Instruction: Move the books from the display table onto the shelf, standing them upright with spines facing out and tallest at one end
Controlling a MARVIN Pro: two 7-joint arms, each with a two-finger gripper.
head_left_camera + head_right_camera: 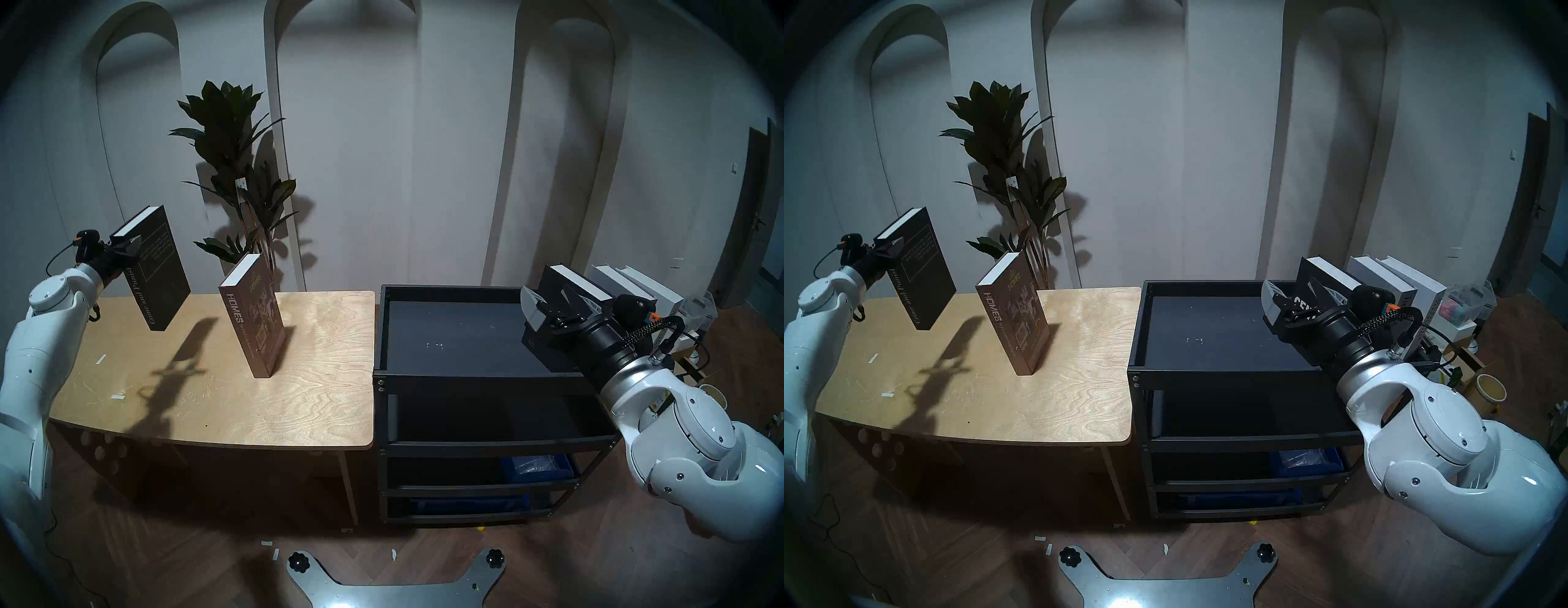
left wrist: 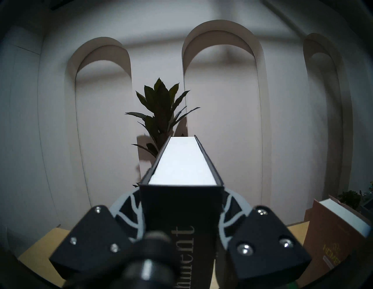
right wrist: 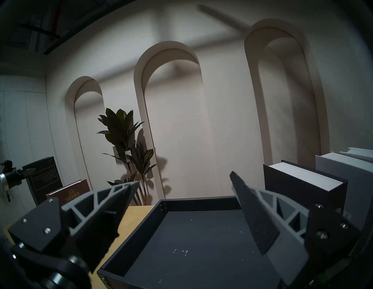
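My left gripper (image 1: 125,247) is shut on the top of the spine of the black "Crime and Punishment" book (image 1: 161,271), which hangs tilted in the air above the left end of the plywood display table (image 1: 322,382). In the left wrist view the fingers (image 2: 129,218) clamp both covers of this book (image 2: 181,165). The brown "HOMES" book (image 1: 254,316) stands upright mid-table. On the black shelf (image 1: 462,339), a thick black book (image 1: 570,284) and two pale books (image 1: 632,282) stand at the right end. My right gripper (image 3: 183,178) is open and empty just left of that black book (image 3: 302,181).
A tall potted plant (image 1: 242,170) stands behind the table against the arched wall. Blue bins (image 1: 536,467) sit on the shelf's lower tiers. Boxes, a cup and cables clutter the floor at the far right (image 1: 700,382). The shelf top has a raised rim (image 1: 379,331).
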